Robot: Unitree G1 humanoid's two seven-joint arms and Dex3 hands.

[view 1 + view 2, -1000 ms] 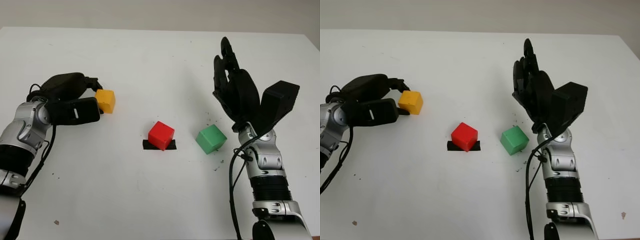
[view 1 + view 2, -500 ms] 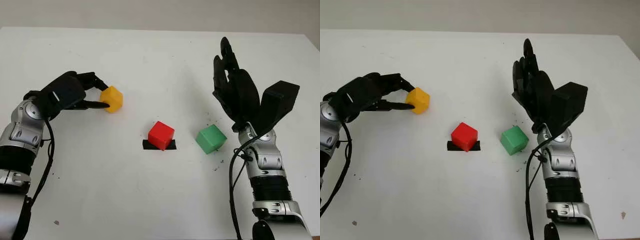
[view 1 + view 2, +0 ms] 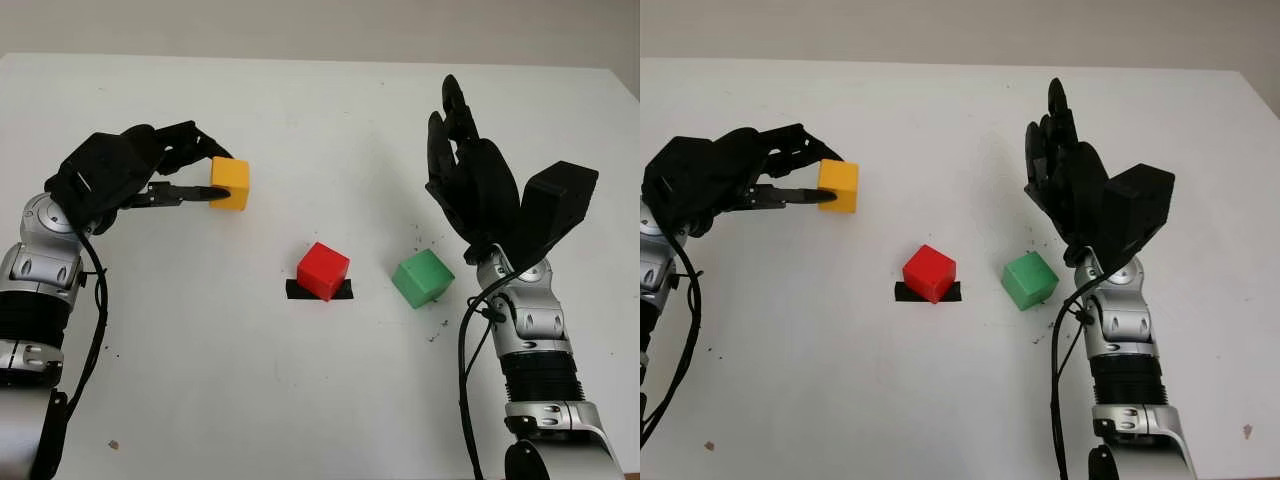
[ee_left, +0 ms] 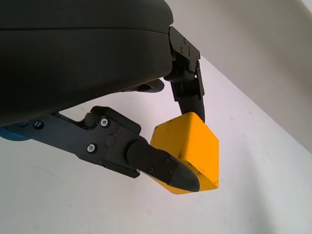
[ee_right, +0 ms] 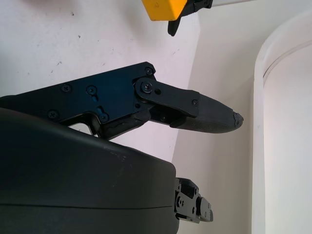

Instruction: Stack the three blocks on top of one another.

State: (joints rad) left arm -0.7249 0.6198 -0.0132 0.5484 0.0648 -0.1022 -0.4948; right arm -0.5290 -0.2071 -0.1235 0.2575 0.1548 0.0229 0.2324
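Note:
My left hand [image 3: 205, 178] is shut on the yellow block [image 3: 230, 184], pinching it between its fingertips [image 4: 168, 170] and holding it above the table at the left. The same yellow block [image 4: 187, 151] shows in the left wrist view, gripped on two sides. The red block [image 3: 322, 271] sits at the table's middle on a strip of black tape [image 3: 318, 290]. A green block [image 3: 422, 278] stands just right of it. My right hand [image 3: 470, 185] is open, raised upright above and behind the green block, touching nothing.
The white table [image 3: 300, 120] stretches wide around the blocks, with small dark specks near the green block. A pale wall runs along the table's far edge.
My left hand closed on the yellow block, lifted it off the table and carried it a little right and up. The right hand, red block and green block stayed still.

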